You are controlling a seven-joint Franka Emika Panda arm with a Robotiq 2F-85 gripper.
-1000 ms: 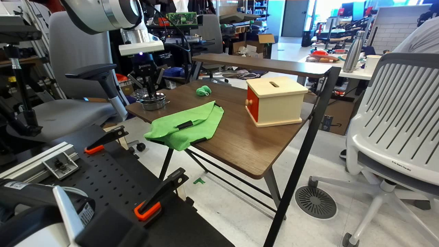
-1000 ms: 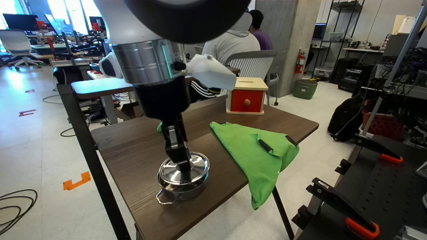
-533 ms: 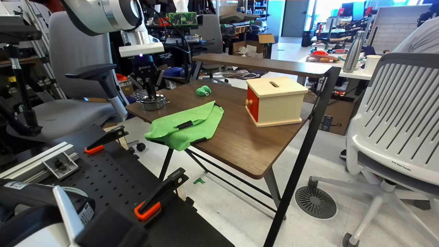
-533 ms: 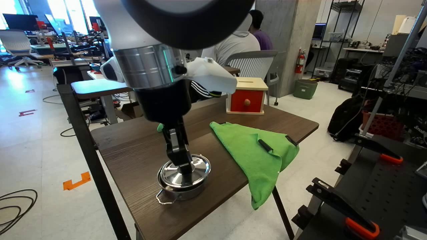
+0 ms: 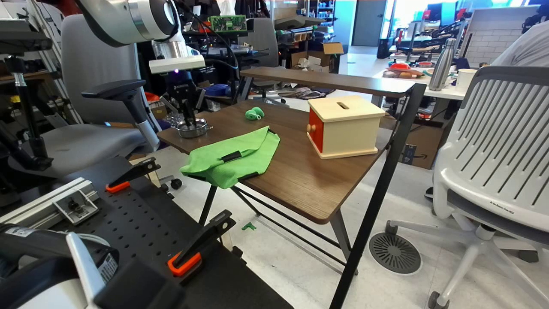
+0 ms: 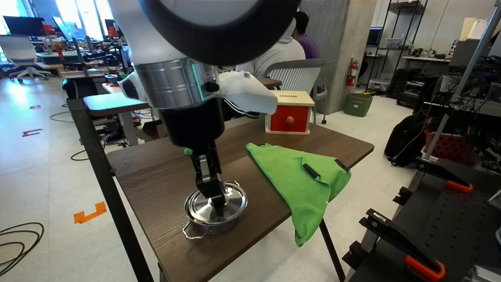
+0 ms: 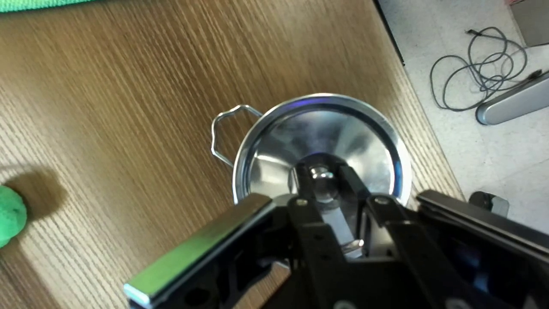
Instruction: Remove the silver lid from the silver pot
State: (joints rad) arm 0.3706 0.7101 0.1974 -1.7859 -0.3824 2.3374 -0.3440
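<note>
The silver lid [image 6: 235, 199] is round and shiny with a small knob at its centre. It lies nearly level on the silver pot [image 6: 219, 227], with a little pot rim showing at one side. The pot stands near the table corner and also shows in an exterior view [image 5: 193, 132]. In the wrist view the lid [image 7: 279, 141] covers most of the pot; one wire handle sticks out. My gripper [image 7: 324, 171] points down with its fingertips close around the knob; it also shows in an exterior view [image 6: 219, 200]. The fingers partly hide the knob, so contact is hard to see.
A green cloth [image 6: 297, 184] lies beside the pot and hangs over the table edge. A tan wooden box [image 6: 289, 98] with a red front stands farther along the table. A small green object [image 5: 254, 113] lies near the pot. A raised shelf [image 5: 326, 80] runs along one side.
A second ago the lid hung slightly raised and tilted above the pot in my gripper. It has come down onto the pot, and the arm has lowered a little with it.
</note>
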